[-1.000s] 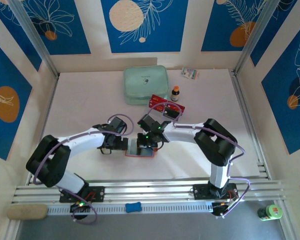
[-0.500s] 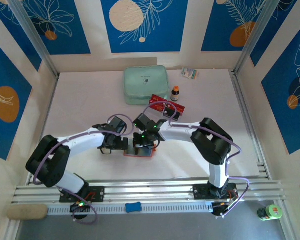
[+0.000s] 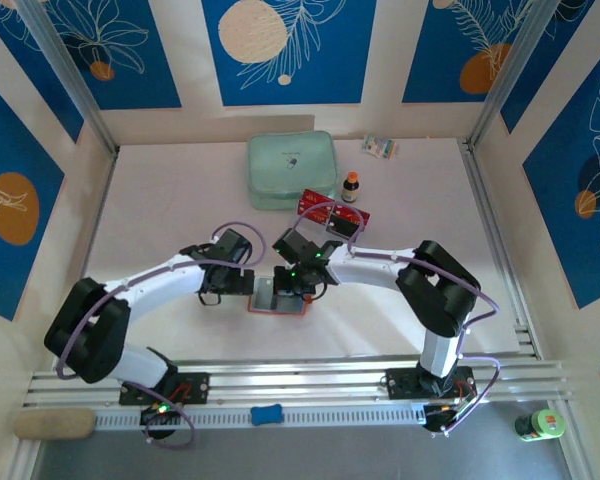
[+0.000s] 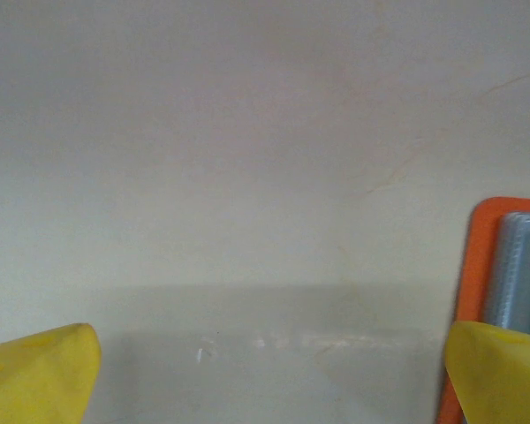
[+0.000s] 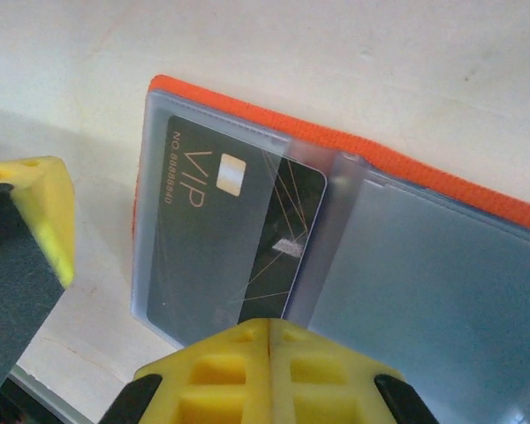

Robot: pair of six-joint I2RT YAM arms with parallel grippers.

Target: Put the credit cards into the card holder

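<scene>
The card holder [image 3: 277, 303] lies open on the table, orange outside [image 5: 406, 163] with greyish clear pockets. A black credit card [image 5: 238, 238] marked VIP sits partly inside its left pocket, one end sticking out. My right gripper [image 5: 269, 340] is shut, its tips meeting at that card's near edge, and it hangs over the holder [image 3: 294, 283]. My left gripper [image 3: 250, 284] stands wide open just left of the holder, with bare table between its yellow fingers [image 4: 35, 371]; the holder's orange edge [image 4: 470, 265] is beside its right finger. More red credit cards [image 3: 332, 211] lie behind.
A mint-green zipped pouch [image 3: 291, 170] lies at the back centre, with a small brown bottle [image 3: 351, 186] and a small packet [image 3: 381, 147] to its right. The red cards rest just behind the right arm's wrist. Metal rails [image 3: 300, 380] run along the near edge.
My right gripper slid left over the holder, then eased back a little, staying shut. The left arm shifted slightly, and its gripper stayed open beside the holder.
</scene>
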